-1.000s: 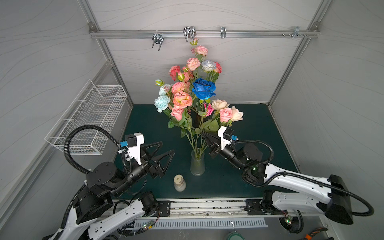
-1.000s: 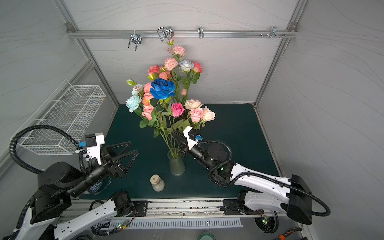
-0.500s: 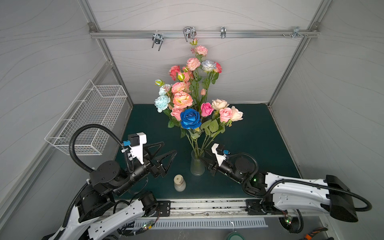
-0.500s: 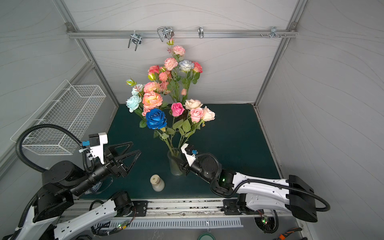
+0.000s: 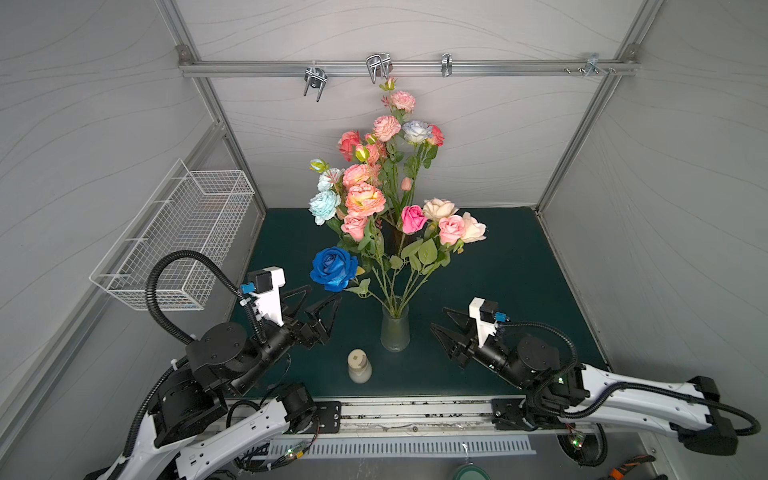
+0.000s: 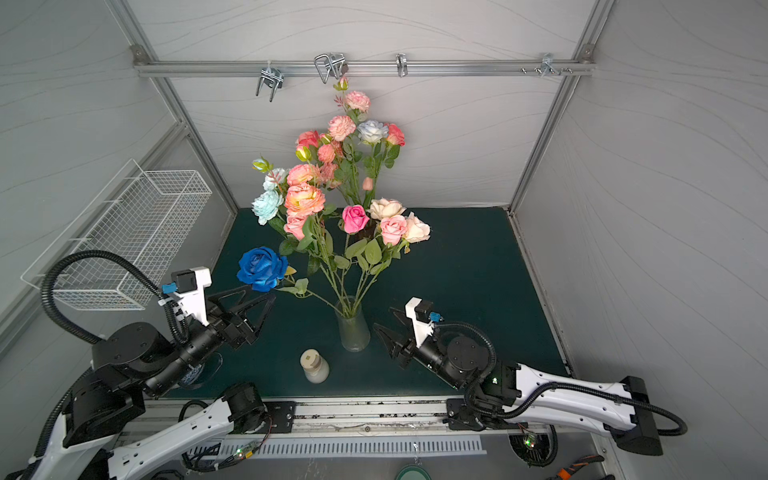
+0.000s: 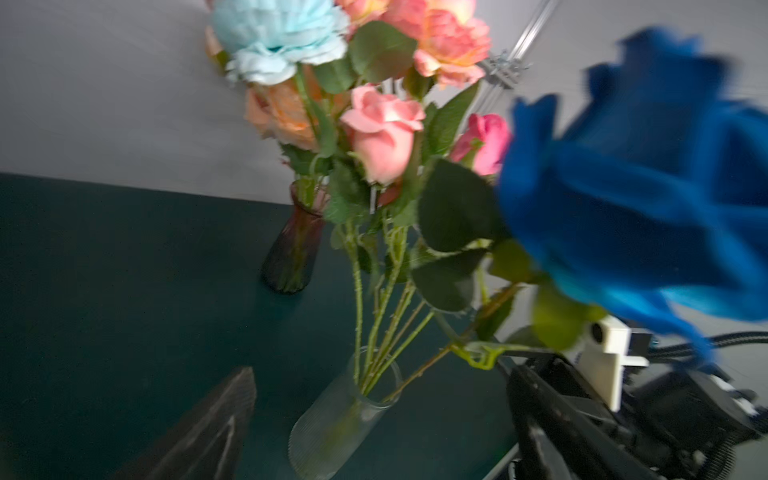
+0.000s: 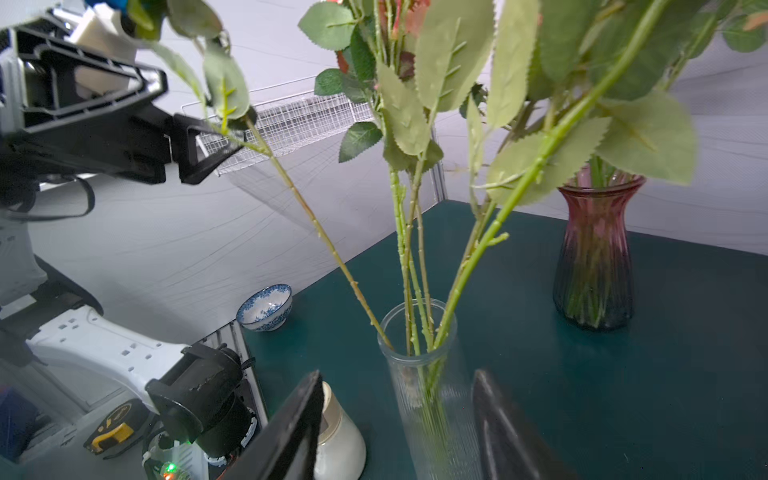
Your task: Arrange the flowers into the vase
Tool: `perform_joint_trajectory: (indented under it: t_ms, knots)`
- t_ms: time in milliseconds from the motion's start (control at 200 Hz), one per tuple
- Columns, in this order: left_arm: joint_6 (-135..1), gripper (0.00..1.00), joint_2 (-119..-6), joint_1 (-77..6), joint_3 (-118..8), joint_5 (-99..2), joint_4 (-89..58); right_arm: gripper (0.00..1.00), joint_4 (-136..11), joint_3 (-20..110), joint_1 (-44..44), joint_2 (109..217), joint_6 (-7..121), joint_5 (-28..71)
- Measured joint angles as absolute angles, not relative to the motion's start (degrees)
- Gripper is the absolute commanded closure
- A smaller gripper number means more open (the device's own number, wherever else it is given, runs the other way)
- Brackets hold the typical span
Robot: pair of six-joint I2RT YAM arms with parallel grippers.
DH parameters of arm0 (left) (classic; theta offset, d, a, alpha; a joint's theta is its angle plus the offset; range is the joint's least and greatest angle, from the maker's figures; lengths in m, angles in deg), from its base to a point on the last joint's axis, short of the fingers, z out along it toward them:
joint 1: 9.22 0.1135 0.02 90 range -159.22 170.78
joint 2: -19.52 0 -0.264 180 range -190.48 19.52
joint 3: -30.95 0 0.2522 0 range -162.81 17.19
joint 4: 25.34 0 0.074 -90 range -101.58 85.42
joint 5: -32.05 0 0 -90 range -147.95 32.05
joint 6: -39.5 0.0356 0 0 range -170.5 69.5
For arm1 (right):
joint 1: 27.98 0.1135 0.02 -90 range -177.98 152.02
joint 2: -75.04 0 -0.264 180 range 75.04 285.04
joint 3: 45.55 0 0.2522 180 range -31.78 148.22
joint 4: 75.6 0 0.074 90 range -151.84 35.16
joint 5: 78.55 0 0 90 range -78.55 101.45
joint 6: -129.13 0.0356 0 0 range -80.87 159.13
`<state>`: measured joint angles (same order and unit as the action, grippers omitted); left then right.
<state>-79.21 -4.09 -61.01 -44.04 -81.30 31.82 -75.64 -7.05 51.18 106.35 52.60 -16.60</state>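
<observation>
The clear ribbed vase (image 5: pixel 395 330) (image 6: pixel 353 328) (image 8: pixel 419 365) (image 7: pixel 332 419) stands near the front of the green mat. In it stand several flowers (image 5: pixel 440 224) (image 6: pixel 390 226), pink and cream roses on green stems. A deep blue rose (image 5: pixel 334 269) (image 6: pixel 262 268) (image 7: pixel 631 183) leans out of it to the left, just above my left gripper (image 5: pixel 324 293) (image 6: pixel 262 291) (image 7: pixel 380 370), which is open and holds nothing. My right gripper (image 5: pixel 438 318) (image 6: pixel 382 318) (image 8: pixel 397 374) is open and empty, a little to the right of the vase and apart from it.
A dark red vase (image 8: pixel 594 257) (image 7: pixel 295 245) with more flowers (image 5: pixel 386 129) stands behind. A cream bottle (image 5: pixel 359 365) is in front of the clear vase. A blue-and-white bowl (image 8: pixel 266 307) lies under the left arm. A wire basket (image 5: pixel 178 237) hangs on the left wall.
The right gripper brought the blue rose down into the vase, opened and drew back to the right. The blue rose now leans low to the left. The left arm barely moved.
</observation>
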Motion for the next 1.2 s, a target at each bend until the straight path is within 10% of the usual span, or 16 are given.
perform_joint_trajectory:
  t_ms: [505, 875, 1196]
  knots:
    - [-85.18, 0.01, -7.17, -59.97, -33.26, -102.88, 40.58, 0.31, -70.26, -6.97, 51.20, 99.60, 50.85, -21.19]
    - [-83.19, 0.01, -27.98, -27.55, -28.04, -90.02, 27.95, 0.04, -69.02, -6.97, 51.18, 95.16, 49.61, -22.59]
    - [-66.84, 0.03, -46.54, -20.34, -20.81, -91.73, -0.31, 0.01, -68.19, -6.97, 51.18, 93.46, 49.11, -24.25]
